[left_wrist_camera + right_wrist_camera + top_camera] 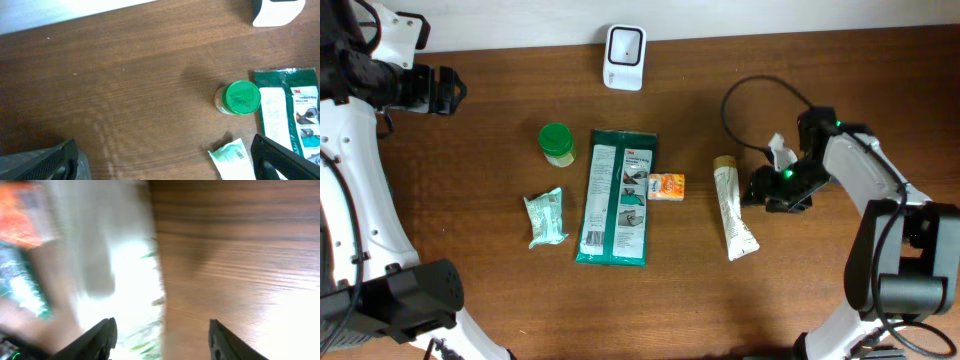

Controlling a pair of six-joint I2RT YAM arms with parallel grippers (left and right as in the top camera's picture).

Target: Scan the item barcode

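Wooden table (670, 300): white tube (733, 212) lies flat.
My right pincer (162, 330): jaws apart beside it, holding nothing.
My left pincer (162, 150): spread wide, empty.

overhead: looking straight down at the whole table (470, 290)
left wrist: facing down, sharing white scanner (277, 12) with overhead
right wrist: skimming close, blurring

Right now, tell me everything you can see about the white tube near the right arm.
The white tube lies flat on the wooden table, its tan cap pointing toward the far edge, its crimped end angled right. It looks like soft plastic with faint print. An orange packet lies apart on its left; the right pincer sits close on its right, contact unclear.
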